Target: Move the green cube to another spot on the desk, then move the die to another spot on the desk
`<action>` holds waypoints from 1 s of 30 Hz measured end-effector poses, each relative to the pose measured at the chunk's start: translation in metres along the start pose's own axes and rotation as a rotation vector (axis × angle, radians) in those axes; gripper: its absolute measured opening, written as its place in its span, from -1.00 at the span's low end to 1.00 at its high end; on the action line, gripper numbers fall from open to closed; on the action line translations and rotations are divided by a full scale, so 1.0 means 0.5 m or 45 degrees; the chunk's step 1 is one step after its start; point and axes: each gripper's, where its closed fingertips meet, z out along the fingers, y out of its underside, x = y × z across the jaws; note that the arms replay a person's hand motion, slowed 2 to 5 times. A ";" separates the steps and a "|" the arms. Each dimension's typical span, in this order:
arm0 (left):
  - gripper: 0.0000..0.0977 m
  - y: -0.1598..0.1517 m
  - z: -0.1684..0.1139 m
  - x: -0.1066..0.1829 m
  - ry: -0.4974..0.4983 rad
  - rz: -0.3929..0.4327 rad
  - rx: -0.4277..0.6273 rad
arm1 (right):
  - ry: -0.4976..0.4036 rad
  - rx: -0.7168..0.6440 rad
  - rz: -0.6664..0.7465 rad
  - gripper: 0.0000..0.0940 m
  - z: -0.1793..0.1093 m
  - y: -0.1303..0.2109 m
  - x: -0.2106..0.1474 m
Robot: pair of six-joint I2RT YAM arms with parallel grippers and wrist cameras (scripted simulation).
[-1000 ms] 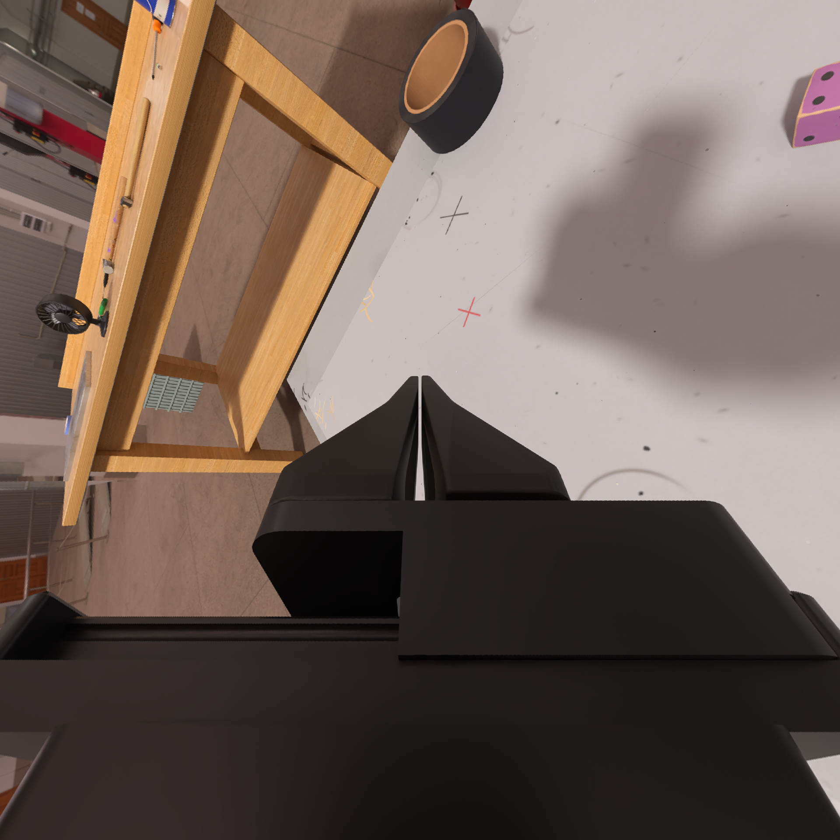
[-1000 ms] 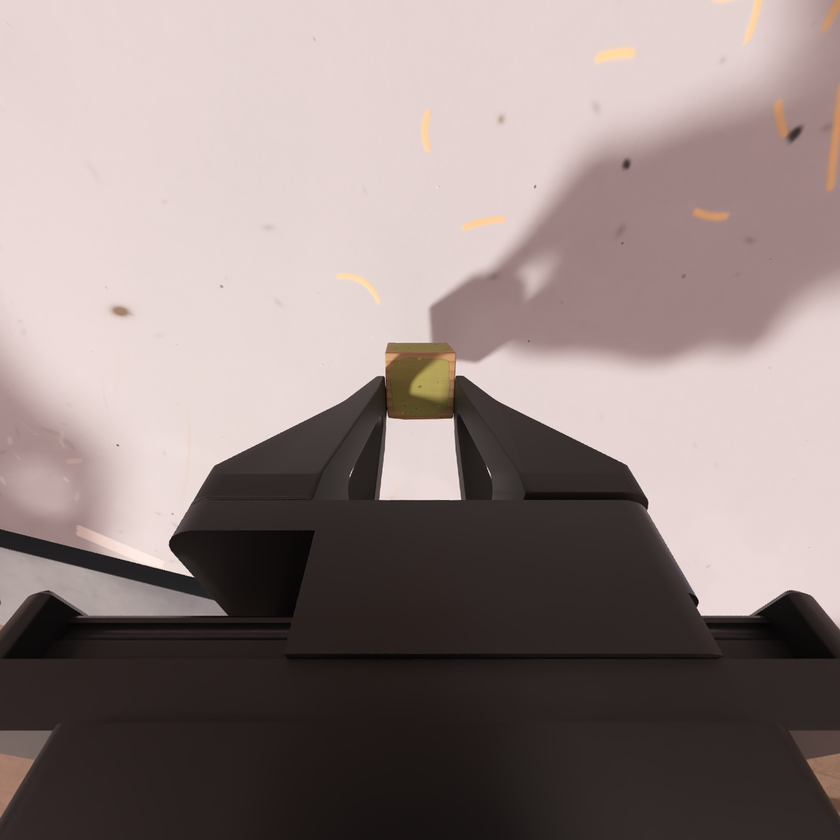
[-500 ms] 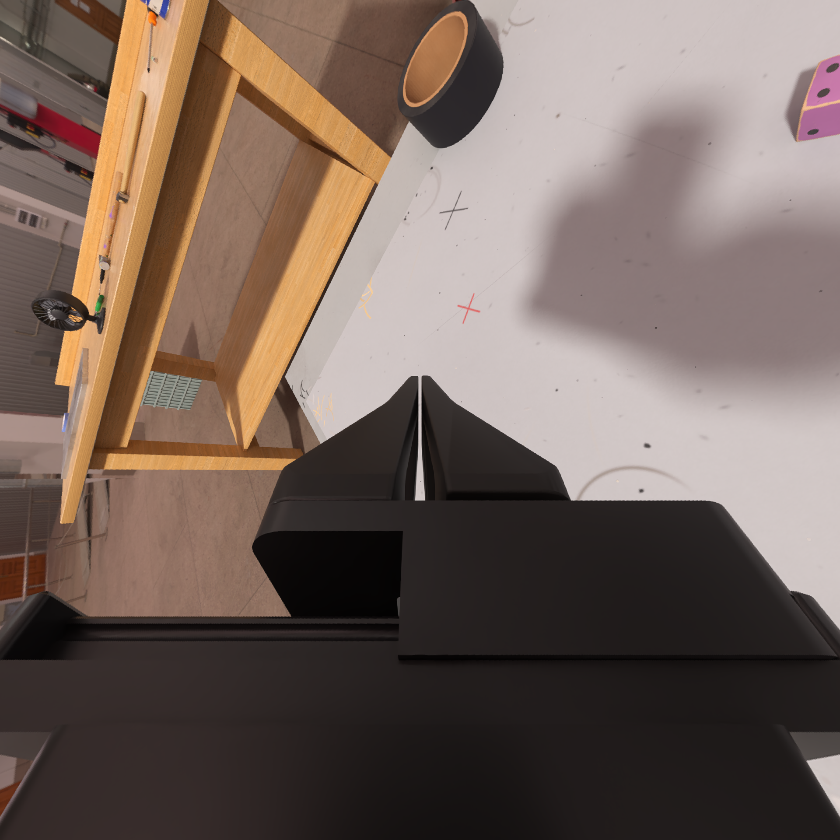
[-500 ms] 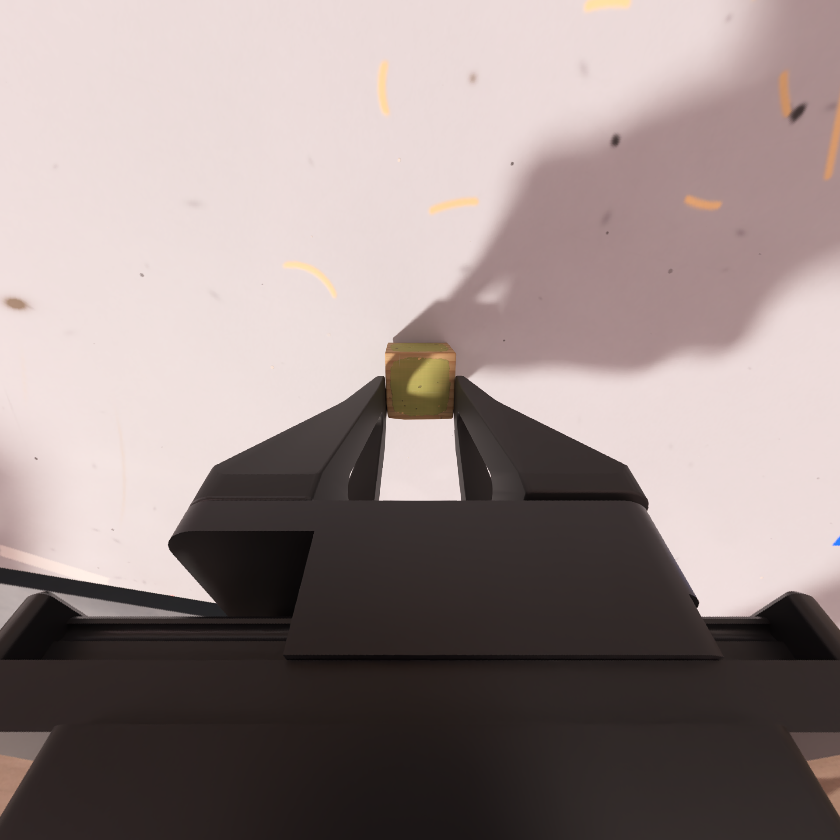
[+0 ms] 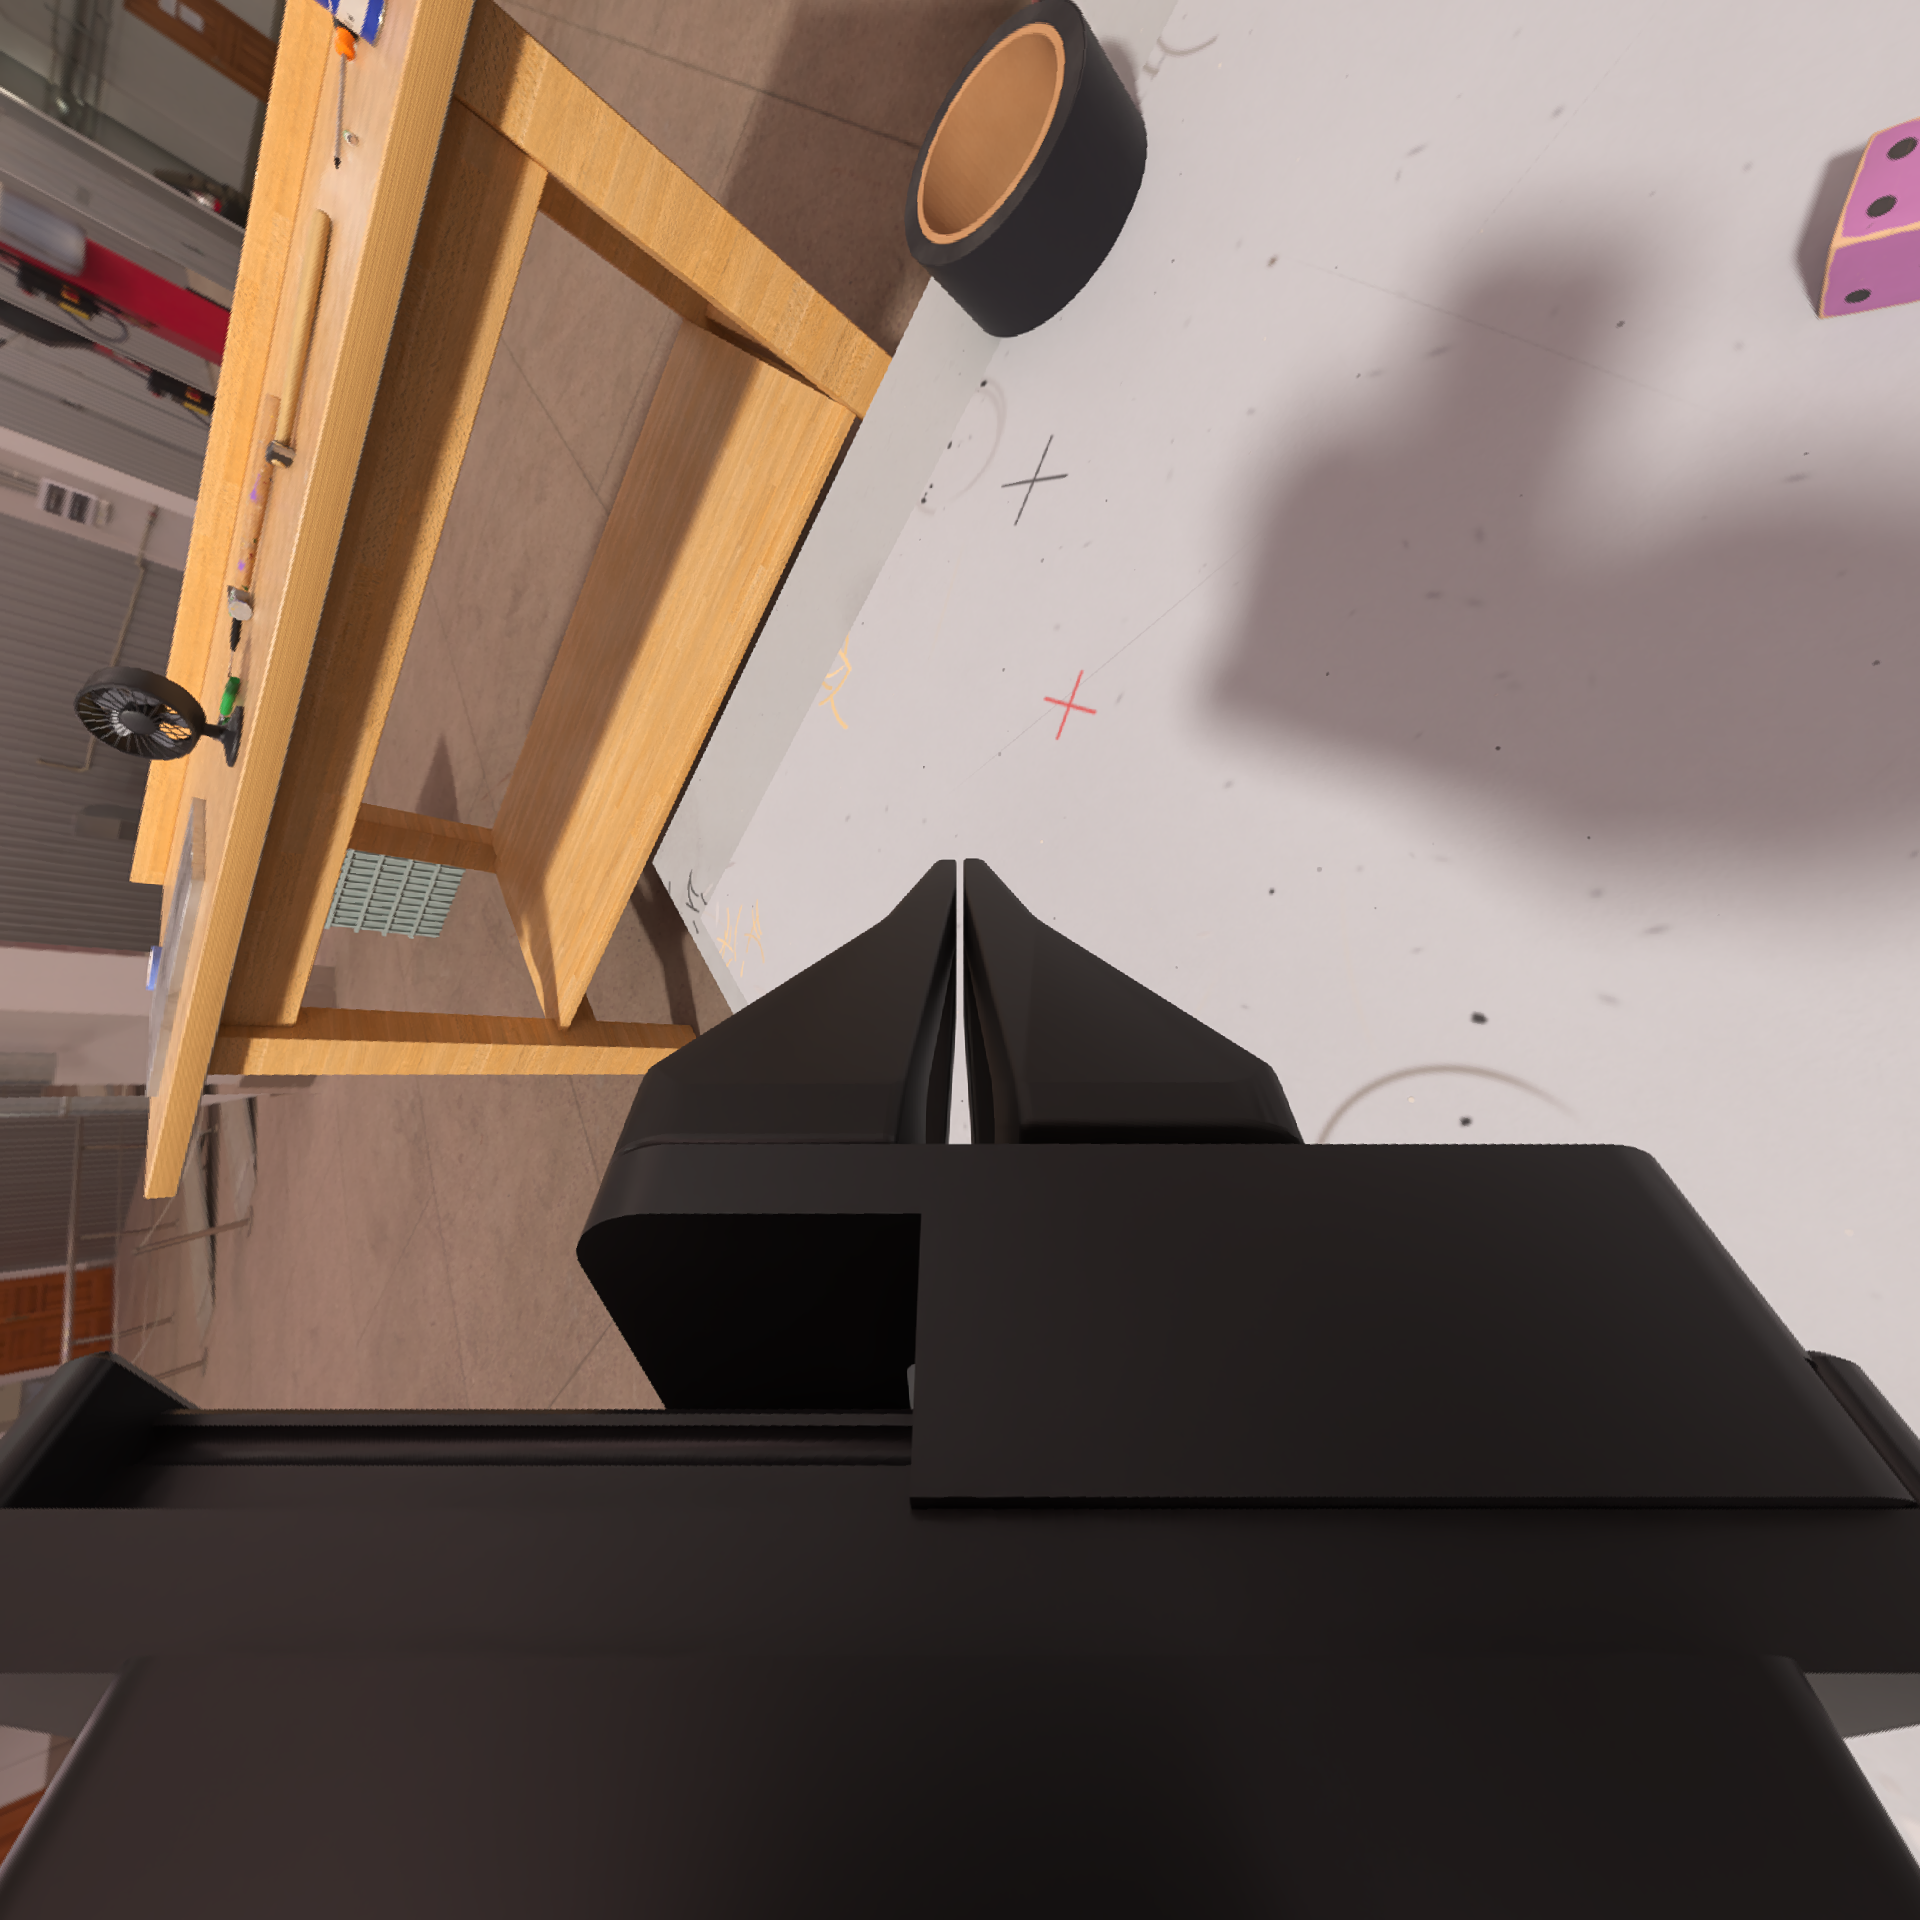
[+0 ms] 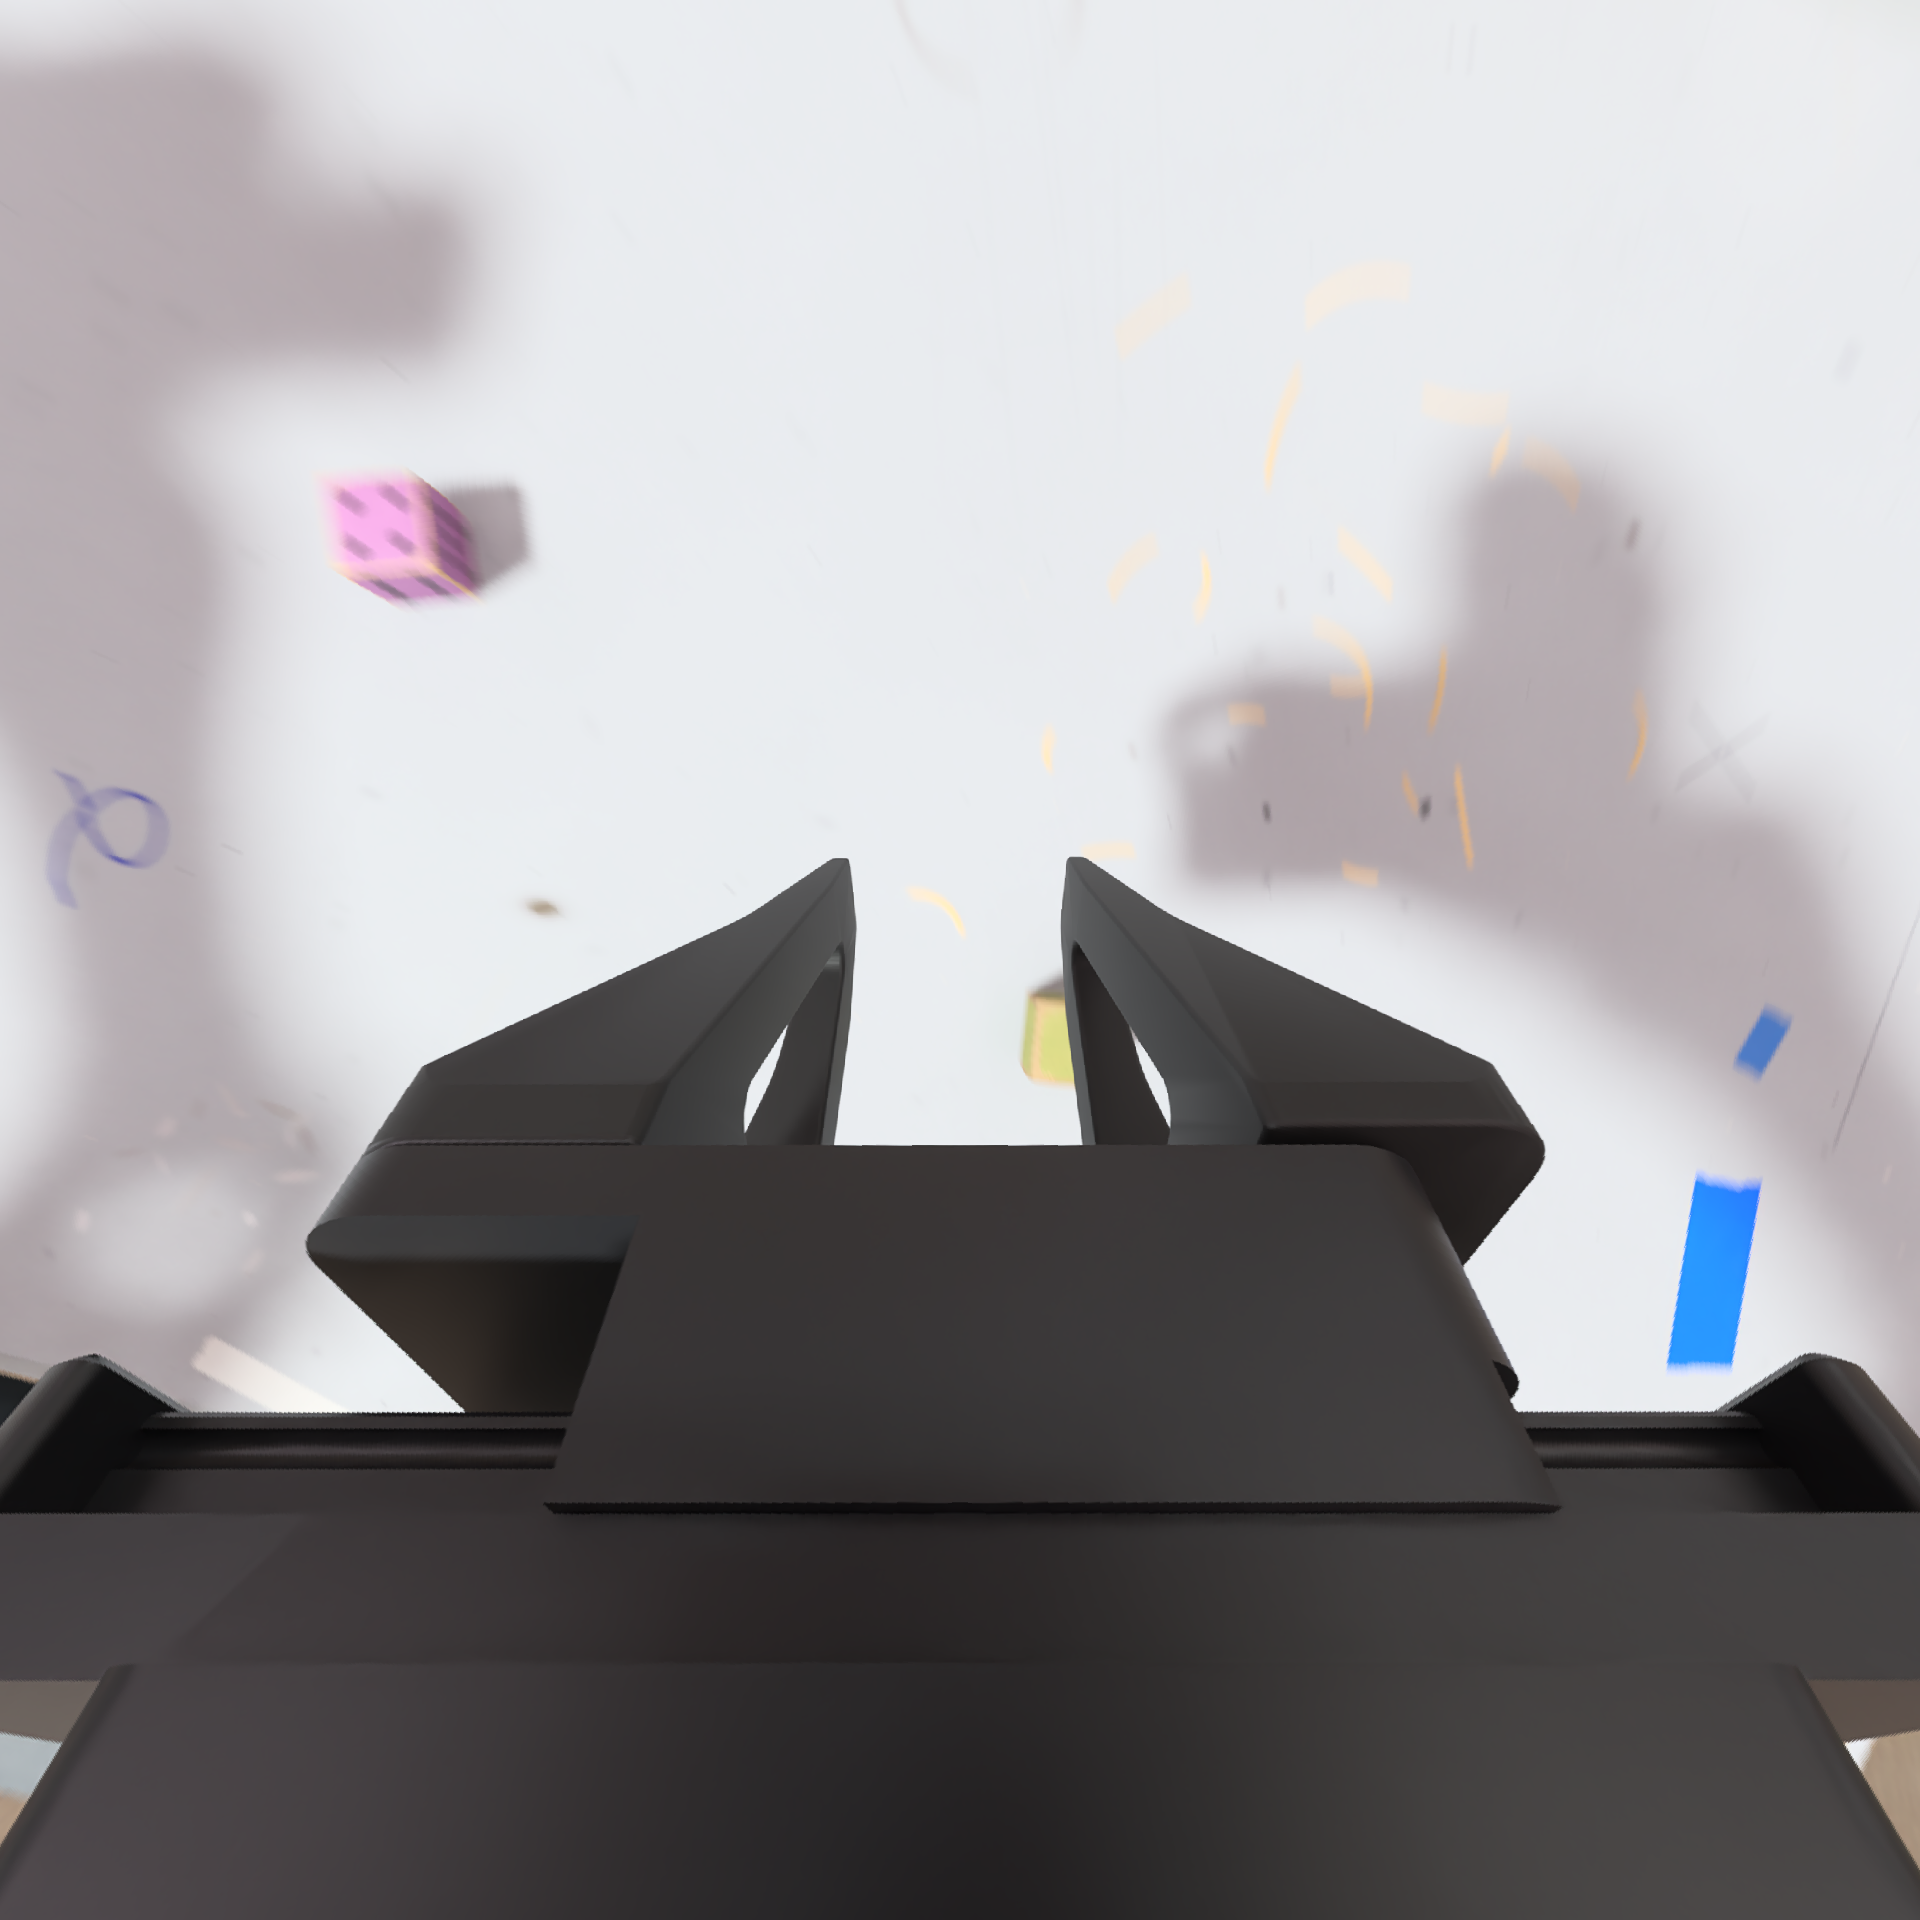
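Observation:
In the right wrist view my right gripper [image 6: 958, 862] is open and empty, above the white desk [image 6: 831, 312], and the picture is blurred. The green cube [image 6: 1047, 1036] lies on the desk below, partly hidden behind the right finger [image 6: 1101, 997]. The pink die [image 6: 400, 537] with dark pips sits on the desk to the far left. In the left wrist view my left gripper [image 5: 958, 864] is shut and empty over the desk [image 5: 1351, 831]. The pink die [image 5: 1870, 234] shows at the top right edge there.
A black tape roll [image 5: 1023, 166] lies near the desk's edge in the left wrist view. A wooden workbench [image 5: 416, 582] stands beyond the edge with a small fan [image 5: 140, 715] on it. Blue tape strips [image 6: 1712, 1270] mark the desk at right. Arm shadows fall across the desk.
My right gripper has opened and let go of the green cube, then pulled back and up so more of the desk and the die show. The left gripper has barely moved.

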 end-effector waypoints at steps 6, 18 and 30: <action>-0.98 0.001 0.000 0.000 -0.001 0.000 -0.002 | -0.174 0.441 -0.119 -0.15 -0.068 -0.140 -0.142; -0.98 0.000 -0.001 0.004 0.005 0.009 -0.007 | -0.347 0.353 -0.066 -0.10 0.057 -0.169 -0.339; -0.98 -0.003 0.000 0.009 0.014 0.012 -0.008 | 0.037 -0.038 -0.217 -0.09 0.205 -0.096 -0.335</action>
